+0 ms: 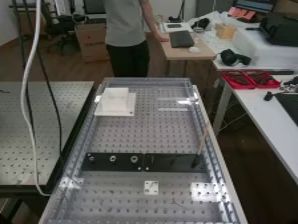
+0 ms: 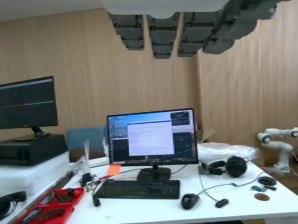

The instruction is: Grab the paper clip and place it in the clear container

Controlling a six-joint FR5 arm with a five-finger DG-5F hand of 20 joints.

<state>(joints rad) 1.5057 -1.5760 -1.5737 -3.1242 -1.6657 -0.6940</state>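
Plainly, the robot hand [image 2: 163,36] points level, straight-fingered; on the tabletop [image 1: 126,137], a white block [image 1: 115,99] stands beyond the black strip [image 1: 159,162], a white plate [image 1: 147,190] nearer.

Wall [image 2: 73,65]: pale wood panelling is rising behind the white desk [image 1: 256,111].
Ceiling [image 2: 46,9]: a pale strip is meeting the panelling.
Floor [image 1: 78,70]: brown, running beneath the furniture.
Wood-topped desk [image 1: 179,54]: standing at the far side.
Office chair [image 1: 61,26]: standing far left.
Cardboard box [image 1: 92,42]: resting near the chair.
Perforated table [image 1: 40,120]: stretching along the left.
Light: glare is catching the tabletop [image 1: 130,137].
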